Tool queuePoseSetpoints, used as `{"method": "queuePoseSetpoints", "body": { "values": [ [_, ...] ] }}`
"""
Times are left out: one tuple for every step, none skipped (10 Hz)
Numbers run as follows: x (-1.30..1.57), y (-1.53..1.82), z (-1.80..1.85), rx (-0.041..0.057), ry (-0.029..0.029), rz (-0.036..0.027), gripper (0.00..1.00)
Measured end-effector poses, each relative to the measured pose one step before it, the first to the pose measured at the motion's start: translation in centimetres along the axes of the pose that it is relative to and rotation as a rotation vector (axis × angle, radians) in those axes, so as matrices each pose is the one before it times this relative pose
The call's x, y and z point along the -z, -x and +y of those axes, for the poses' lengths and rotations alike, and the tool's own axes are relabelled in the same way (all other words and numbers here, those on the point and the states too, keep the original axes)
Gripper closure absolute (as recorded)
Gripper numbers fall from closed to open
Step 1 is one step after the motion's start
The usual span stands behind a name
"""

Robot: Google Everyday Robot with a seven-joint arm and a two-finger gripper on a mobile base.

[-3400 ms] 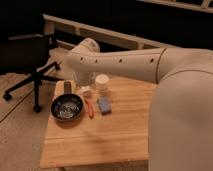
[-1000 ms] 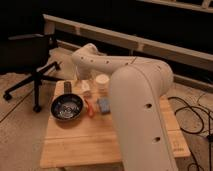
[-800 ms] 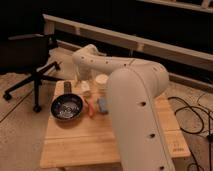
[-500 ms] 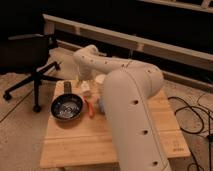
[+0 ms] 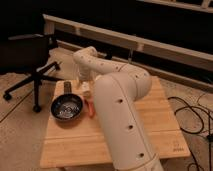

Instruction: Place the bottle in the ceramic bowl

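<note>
Claw (image 5: 84, 81) behind ceramic bowl (image 5: 55, 107); bowl top open; arm (image 5: 118, 106) alongside.

Just the one camera here, so we've got no second view to compare it with. It looks down and forward from above the near edge of the wooden table (image 5: 162, 120). The arm (image 5: 120, 120) comes in from the bottom edge, big and close, and fills the middle of our view. The table's at mid-distance, with the office chair (image 5: 30, 55) further back on the left. The gripper (image 5: 83, 80) hangs over the table's far-left part, just beyond the ceramic bowl (image 5: 53, 106).
</note>
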Motion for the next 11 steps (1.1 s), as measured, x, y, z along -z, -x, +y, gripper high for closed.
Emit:
{"method": "queuePoseSetpoints", "body": {
  "values": [
    [-0.521, 0.188, 0.147, 0.00371, 0.00580, 0.00947, 0.35],
    [-0.623, 0.059, -0.018, 0.00250, 0.00381, 0.01565, 0.35],
    [-0.709, 0.084, -0.097, 0.00038, 0.00389, 0.01573, 0.35],
    [-0.589, -0.074, -0.172, -0.00089, 0.00051, 0.01691, 0.35],
    [-0.402, -0.052, -0.224, -0.00204, -0.00132, 0.01125, 0.35],
    [-0.520, -0.124, -0.457, -0.00655, -0.00319, 0.01660, 0.35],
    [-0.264, -0.065, -0.243, -0.00382, -0.00165, 0.00996, 0.35],
    [-0.355, -0.094, -0.229, -0.00168, -0.00072, 0.01430, 0.35],
    [-0.135, 0.040, 0.001, 0.00647, 0.00529, 0.00504, 0.40],
    [0.152, 0.255, 0.163, 0.01071, 0.01166, -0.00383, 0.51],
    [0.433, 0.344, 0.183, 0.00810, 0.01280, -0.01008, 0.63]
  ]
}}
